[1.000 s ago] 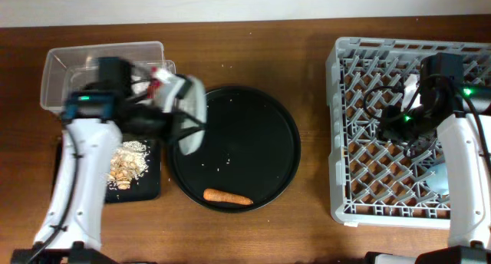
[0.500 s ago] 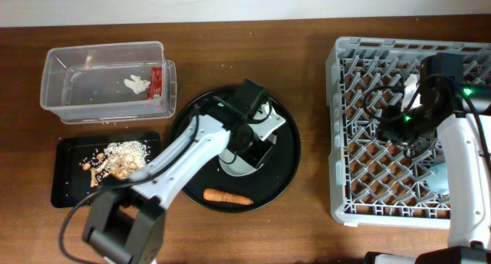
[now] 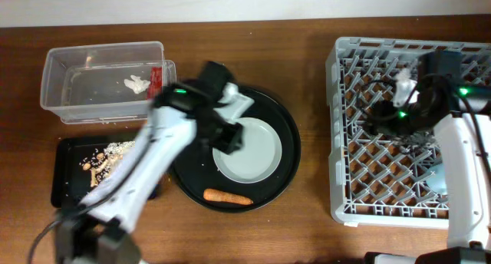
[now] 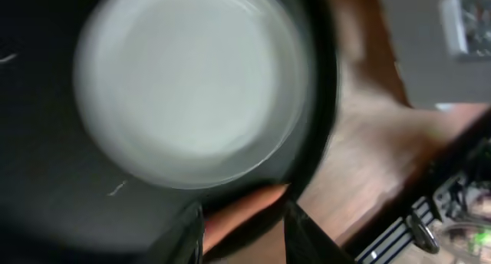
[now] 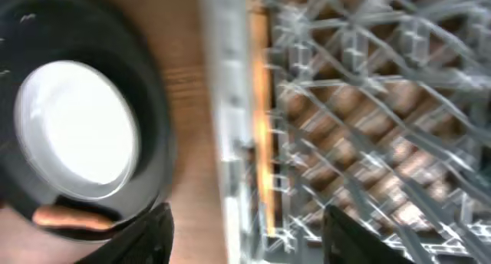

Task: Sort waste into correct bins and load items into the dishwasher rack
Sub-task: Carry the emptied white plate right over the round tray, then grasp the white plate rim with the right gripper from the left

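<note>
Since the plate (image 3: pixel 247 149) lies flat on the round tray (image 3: pixel 285 126), carrot (image 3: pixel 228 196) at 6 o'clock, your left gripper (image 4: pixel 244 233) hangs spread, empty; the right gripper (image 5: pixel 245 233) gapes empty above the rack (image 3: pixel 368 189), likely awaiting it.

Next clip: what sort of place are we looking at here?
Likely a staged lab tabletop for kitchen clean-up, not a real kitchen: a grey dishwasher rack sits directly on a wooden table, with a clear tub and a shallow black tray serving as waste bins.
</note>
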